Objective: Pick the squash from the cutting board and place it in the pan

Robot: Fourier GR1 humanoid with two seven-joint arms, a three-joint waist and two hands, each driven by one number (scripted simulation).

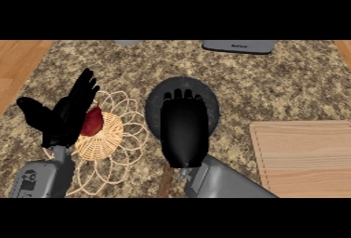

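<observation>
While my right hand (184,135) hovers over the pan (156,95), squash unseen.
Fingers point down, grasp untellable; perhaps it's hidden beneath, and releasing off-centre risks the rim.

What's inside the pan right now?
The right hand hovers over the pan, covering most of its inside. No squash shows in the visible dark rim area; whatever lies beneath the hand cannot be seen.

Kitchen: speckled granite table (274,79) w/ wood edging, dark pan (156,100), wooden cutting board (305,158), wicker trivet (106,139), grey appliance (238,46) at back
</observation>
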